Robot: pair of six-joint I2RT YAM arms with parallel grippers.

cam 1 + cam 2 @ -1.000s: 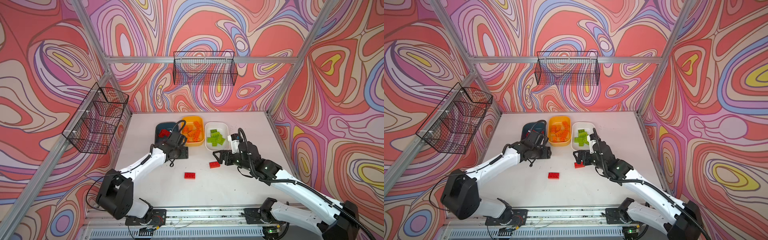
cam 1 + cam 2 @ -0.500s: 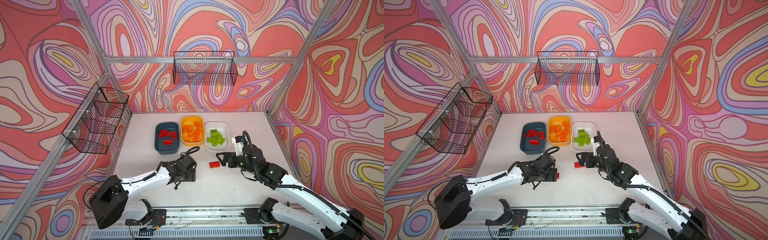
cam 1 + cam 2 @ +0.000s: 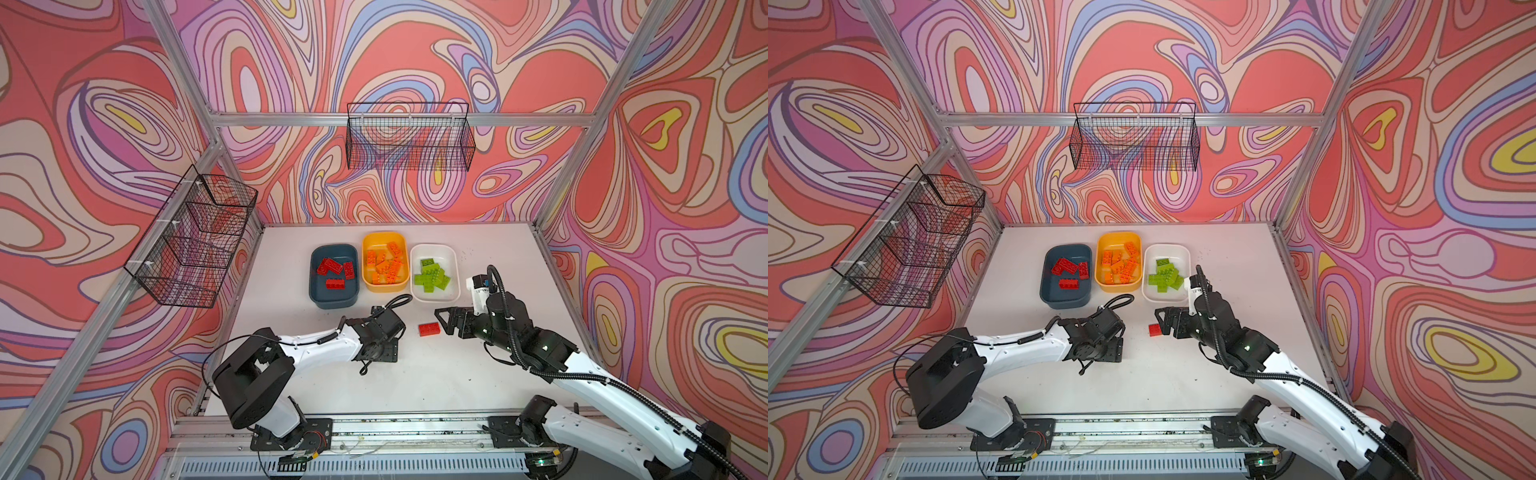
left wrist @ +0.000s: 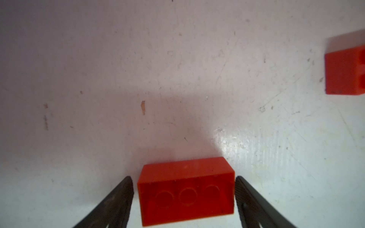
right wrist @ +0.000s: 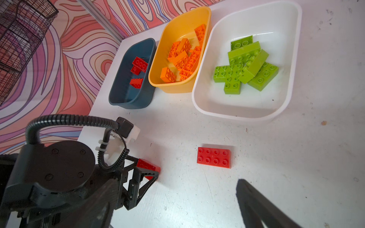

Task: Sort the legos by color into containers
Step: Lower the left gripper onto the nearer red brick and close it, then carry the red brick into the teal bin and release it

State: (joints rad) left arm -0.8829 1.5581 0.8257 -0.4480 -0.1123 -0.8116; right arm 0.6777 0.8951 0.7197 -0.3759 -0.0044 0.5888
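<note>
We see a white worktop (image 3: pixel 457 374) with two arms reaching in from its front edge: the left arm (image 3: pixel 316 345) and the right arm (image 3: pixel 590 374), both low over the middle.

Three trays stand in a row nearer the back edge. The teal tray (image 3: pixel 332 302) is toward the left edge, the yellow tray (image 3: pixel 384 239) is in the middle and the white tray (image 3: pixel 436 296) is toward the right edge. Each sits just beside its neighbour.

In the left wrist view, the left gripper (image 4: pixel 182 180) has its fingers apart around a loose red brick (image 4: pixel 185 189) that lies on the worktop in front of the yellow tray. Both fingers are just beside its short ends, with a sliver of worktop showing at one end. The right gripper (image 3: pixel 442 322) is spread wide and holds nothing. Just beside it, in front of the white tray, the other loose red brick (image 3: pixel 429 329) lies studs up.

The sorted red bricks (image 3: pixel 334 284) lie in the teal tray, the orange bricks (image 3: pixel 384 268) in the yellow tray and the green bricks (image 3: pixel 432 278) in the white tray.
</note>
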